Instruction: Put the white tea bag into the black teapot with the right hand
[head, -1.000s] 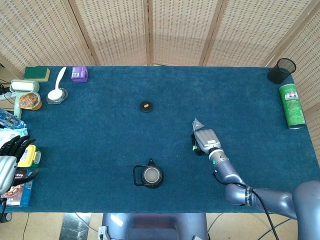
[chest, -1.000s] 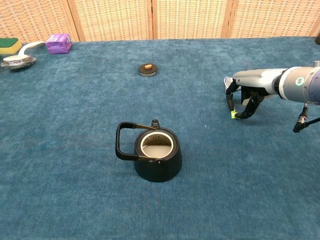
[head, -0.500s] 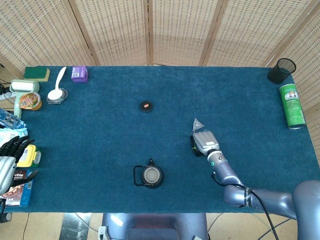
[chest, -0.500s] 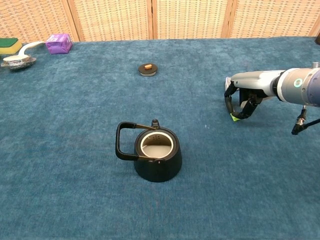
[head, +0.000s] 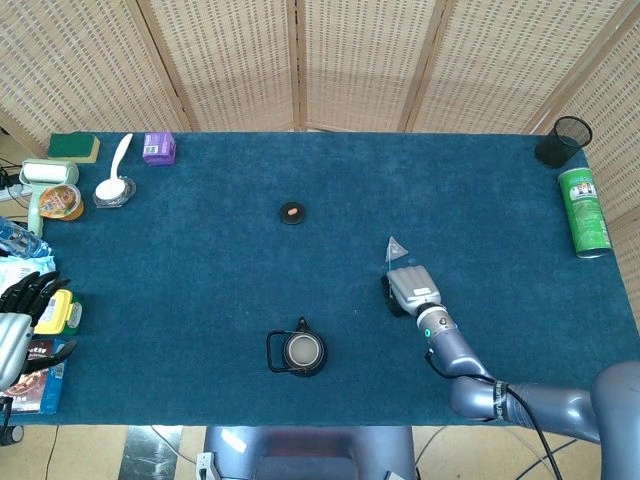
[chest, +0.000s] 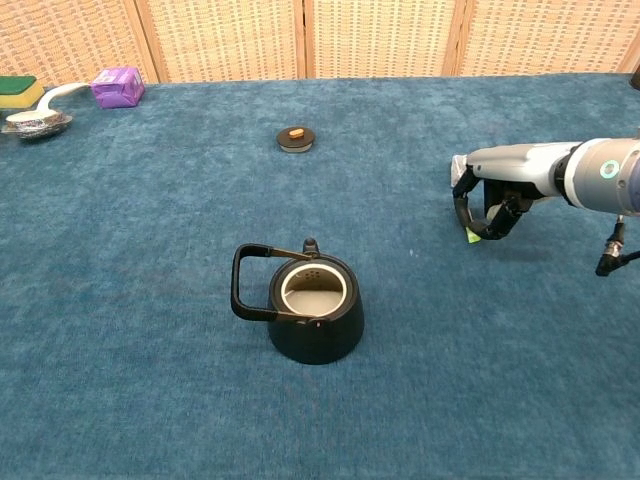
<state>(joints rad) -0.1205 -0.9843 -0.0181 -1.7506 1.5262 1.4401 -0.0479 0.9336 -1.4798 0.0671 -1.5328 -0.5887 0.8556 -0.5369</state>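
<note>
Head view: right hand (head: 411, 288) curled over the white tea bag (head: 394, 246) on the tabletop (head: 200, 250), well right of the black teapot (head: 302, 351); grip can't be told. Left hand (head: 20, 305) idle, holding nothing. Chest view: bag looks light, soft, likely best pinched by its green tag (chest: 471, 236). No writing readable.

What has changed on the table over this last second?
The right hand drew back a little toward the robot, fingers still curled down over the white tea bag, which looks unmoved; whether it is gripped, I cannot tell. The black teapot, its lid and the left hand stayed put.
</note>
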